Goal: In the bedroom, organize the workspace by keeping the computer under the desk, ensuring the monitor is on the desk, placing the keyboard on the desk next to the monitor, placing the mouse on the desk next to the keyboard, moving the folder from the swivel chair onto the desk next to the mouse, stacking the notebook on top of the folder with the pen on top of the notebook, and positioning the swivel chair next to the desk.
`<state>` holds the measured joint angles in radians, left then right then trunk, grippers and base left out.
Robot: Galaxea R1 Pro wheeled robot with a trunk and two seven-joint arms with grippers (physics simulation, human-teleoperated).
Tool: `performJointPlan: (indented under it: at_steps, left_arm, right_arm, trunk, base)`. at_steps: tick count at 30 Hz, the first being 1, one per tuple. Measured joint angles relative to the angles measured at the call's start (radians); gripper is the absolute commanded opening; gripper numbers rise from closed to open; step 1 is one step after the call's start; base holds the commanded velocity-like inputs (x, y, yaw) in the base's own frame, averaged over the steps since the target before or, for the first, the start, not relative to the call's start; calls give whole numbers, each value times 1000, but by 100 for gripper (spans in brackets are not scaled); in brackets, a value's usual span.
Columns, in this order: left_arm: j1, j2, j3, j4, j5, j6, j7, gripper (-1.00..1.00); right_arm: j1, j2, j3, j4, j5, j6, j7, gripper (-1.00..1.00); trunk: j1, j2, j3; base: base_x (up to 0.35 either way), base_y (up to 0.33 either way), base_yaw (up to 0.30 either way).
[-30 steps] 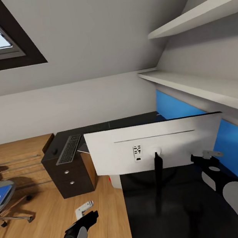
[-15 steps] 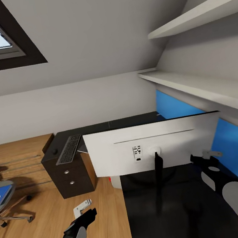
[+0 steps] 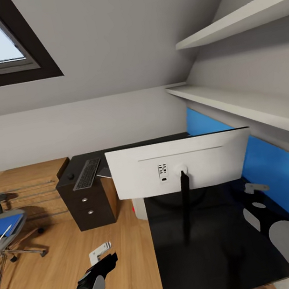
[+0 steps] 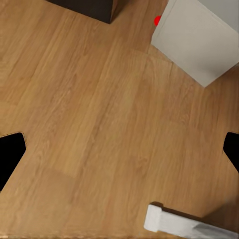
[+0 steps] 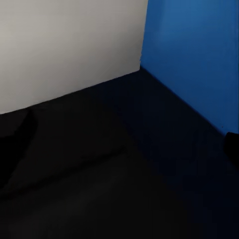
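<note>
**Q:** On the desk, what stands where?

**A:** On the desk, a glossy black top with a bright blue back panel, the monitor stands upright on its black stand, white back toward the camera. At the far left end, above a dark drawer unit, the keyboard lies flat, with the small black mouse just beside it.

**Q:** And lower down?

**A:** Under the desk edge, a pale grey corner of the computer shows with its red light, resting on the wooden floor.

**Q:** Where is the chair?

**A:** The swivel chair sits at the far left, well apart from the desk. The blue folder lies on its seat with the thin white pen across it.

**Q:** What are the grippers doing?

**A:** The left gripper hangs over the bare floor beside the desk, fingers wide apart and holding nothing. The right gripper is above the desk top near the blue panel, behind the monitor's right end; I cannot tell how far its fingers are spread
</note>
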<state>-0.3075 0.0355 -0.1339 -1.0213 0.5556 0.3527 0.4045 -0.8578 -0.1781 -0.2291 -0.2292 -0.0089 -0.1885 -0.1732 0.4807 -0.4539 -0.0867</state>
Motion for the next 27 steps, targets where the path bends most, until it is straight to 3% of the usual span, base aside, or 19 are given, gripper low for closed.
performJointPlan:
  at_steps: [13, 23, 27]
  left_arm:
    - [0, 0, 0, 2, 1, 1, 1, 100]
    - [0, -1, 0, 5, 1, 1, 4, 100]
    - [0, 0, 0, 6, 1, 1, 4, 100]
  right_arm:
    - [0, 19, 2, -4, 4, 15, -2, 100]
    - [2, 93, 6, -77, 11, 145, -7, 100]
    - [15, 134, 7, -183, 48, 198, -8, 100]
  trunk:
    - [0, 0, 0]
    - [-1, 0, 0]
    - [-1, 0, 0]
  base:
    - [-323, 0, 0]
    - [-88, 0, 0]
    - [-10, 0, 0]
